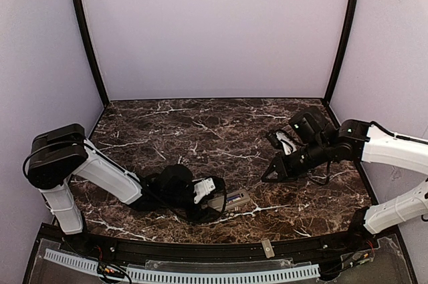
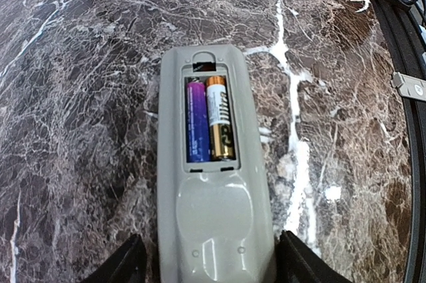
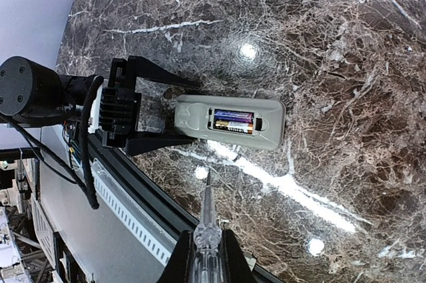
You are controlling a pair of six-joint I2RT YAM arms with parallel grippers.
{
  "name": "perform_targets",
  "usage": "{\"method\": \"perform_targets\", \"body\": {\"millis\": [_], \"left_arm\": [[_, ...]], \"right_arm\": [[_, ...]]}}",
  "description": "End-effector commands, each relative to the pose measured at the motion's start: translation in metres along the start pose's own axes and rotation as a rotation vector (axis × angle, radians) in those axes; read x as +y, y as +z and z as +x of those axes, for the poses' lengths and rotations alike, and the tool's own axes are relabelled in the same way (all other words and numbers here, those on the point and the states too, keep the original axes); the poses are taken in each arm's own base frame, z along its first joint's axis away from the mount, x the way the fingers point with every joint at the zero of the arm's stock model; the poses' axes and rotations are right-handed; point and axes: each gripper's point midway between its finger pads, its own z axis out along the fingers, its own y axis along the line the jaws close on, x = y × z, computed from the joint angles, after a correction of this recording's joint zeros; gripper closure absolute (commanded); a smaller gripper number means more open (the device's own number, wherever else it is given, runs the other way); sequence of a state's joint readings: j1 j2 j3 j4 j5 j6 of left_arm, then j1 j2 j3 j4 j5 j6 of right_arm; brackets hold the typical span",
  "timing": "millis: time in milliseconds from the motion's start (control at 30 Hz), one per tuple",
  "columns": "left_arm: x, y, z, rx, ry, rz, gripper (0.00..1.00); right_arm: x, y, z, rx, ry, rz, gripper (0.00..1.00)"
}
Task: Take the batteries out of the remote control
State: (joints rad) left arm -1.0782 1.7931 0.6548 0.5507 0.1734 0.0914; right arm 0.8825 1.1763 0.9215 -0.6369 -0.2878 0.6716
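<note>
Counter (image 2: 80, 96): dark brown white-veined marble-look slab, polished, glossy with light glare. Slim grey-beige plastic remote control (image 2: 216, 230): matt, smooth back. Two batteries in recess, purple (image 2: 196, 120) and gold-black (image 2: 219, 118): shiny wrapped jackets.

You have the remote control (image 2: 214, 183) lying back-up on the table (image 2: 80, 96), two batteries (image 2: 210, 118) side by side in its recess. The left gripper (image 2: 212, 266) straddles its near end; the right gripper (image 3: 205, 256) hangs well to its right.
</note>
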Motion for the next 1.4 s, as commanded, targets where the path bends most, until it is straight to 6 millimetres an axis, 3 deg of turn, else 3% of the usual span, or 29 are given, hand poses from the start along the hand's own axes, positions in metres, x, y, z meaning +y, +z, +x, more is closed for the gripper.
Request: {"method": "perform_targets", "body": {"millis": [0, 67, 333, 600, 867, 1100, 1167, 1200, 1267, 1367], "left_arm": [[-0.001, 0.005, 0.008, 0.035, -0.005, 0.004, 0.34], [-0.001, 0.007, 0.010, 0.044, -0.003, 0.006, 0.39], [0.000, 0.009, 0.011, 0.064, 0.004, 0.001, 0.73], [0.004, -0.001, -0.012, 0.049, 0.033, -0.025, 0.98], [0.016, -0.022, -0.042, 0.014, 0.071, -0.106, 1.00], [0.039, -0.050, -0.075, -0.040, 0.066, -0.257, 1.00], [0.058, -0.064, -0.082, -0.069, 0.011, -0.376, 1.00], [0.081, -0.081, -0.087, -0.111, -0.059, -0.529, 1.00], [0.102, -0.102, -0.087, -0.126, -0.079, -0.677, 1.00], [0.104, -0.110, -0.082, -0.091, -0.017, -0.710, 1.00]], "right_arm": [[0.006, -0.002, -0.008, -0.022, -0.001, -0.011, 1.00], [0.006, -0.002, -0.008, -0.023, -0.003, -0.010, 1.00], [0.005, -0.003, -0.007, -0.024, -0.006, -0.010, 1.00], [0.005, -0.005, -0.008, -0.035, -0.009, -0.007, 1.00], [0.005, -0.011, -0.016, -0.075, -0.025, 0.009, 1.00], [0.009, -0.025, -0.030, -0.148, -0.048, 0.021, 1.00], [0.010, -0.028, -0.033, -0.164, -0.053, 0.023, 1.00], [0.011, -0.029, -0.035, -0.174, -0.056, 0.025, 1.00], [0.011, -0.031, -0.037, -0.185, -0.058, 0.027, 1.00], [0.011, -0.033, -0.039, -0.199, -0.060, 0.026, 1.00]]}}
